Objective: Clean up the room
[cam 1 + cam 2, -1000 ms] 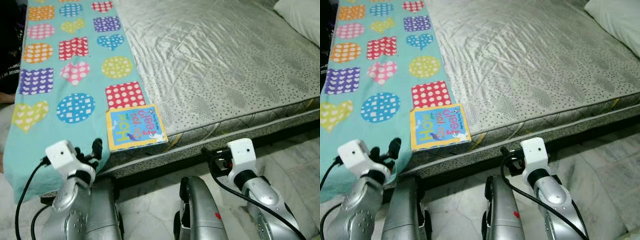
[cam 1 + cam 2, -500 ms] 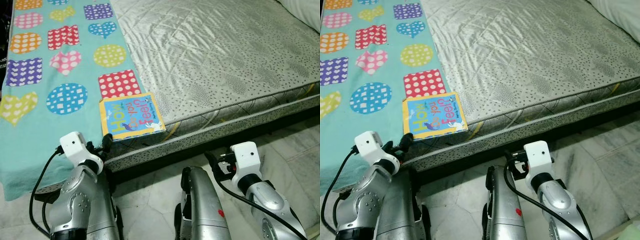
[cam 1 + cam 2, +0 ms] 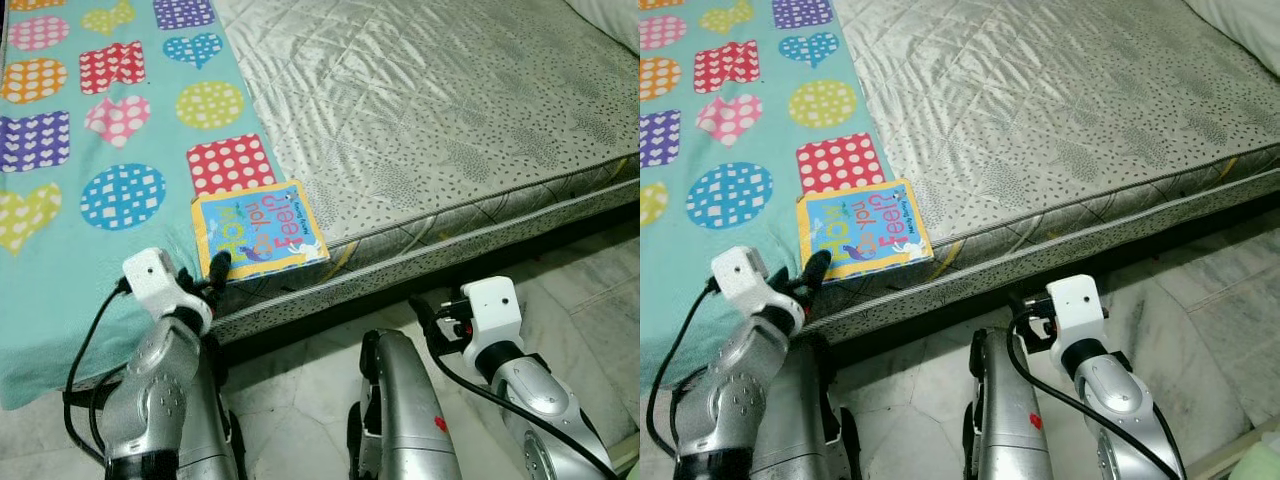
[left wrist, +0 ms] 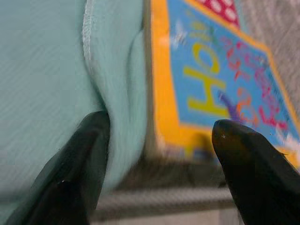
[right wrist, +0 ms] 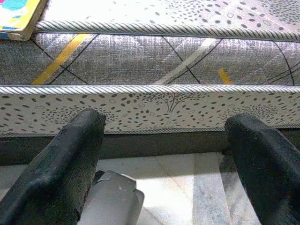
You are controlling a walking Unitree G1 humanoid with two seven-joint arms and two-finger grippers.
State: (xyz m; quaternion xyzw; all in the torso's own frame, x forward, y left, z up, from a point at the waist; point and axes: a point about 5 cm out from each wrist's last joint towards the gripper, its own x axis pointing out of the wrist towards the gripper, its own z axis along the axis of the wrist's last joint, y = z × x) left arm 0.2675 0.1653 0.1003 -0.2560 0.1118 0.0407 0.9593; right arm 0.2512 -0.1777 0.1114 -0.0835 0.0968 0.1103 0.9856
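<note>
The left gripper is spread wide at the near edge of the bed, its two black fingers straddling the near corner of the book without pinching it; one finger lies against the teal cloth, the other reaches over the book's yellow border. The right gripper hangs low at about 4 o'clock in the head view, also spread, pointing at the side of the mattress above the floor and gripping nothing.

The mattress takes up most of the scene, a grey quilted surface running from 12 o'clock to 3 o'clock, with a piped side edge crossed by yellow and pale stripes. Over its left part, from 9 to 11 o'clock, lies a teal blanket printed with spotted hearts, circles and squares, its near end draping over the bed's edge. Below the bed, from 4 to 6 o'clock, is pale marble floor.

The book, a small square children's book with a blue cover and yellow border, lies flat at the bed's near edge, partly on the blanket, just at 2 o'clock of the left gripper.
</note>
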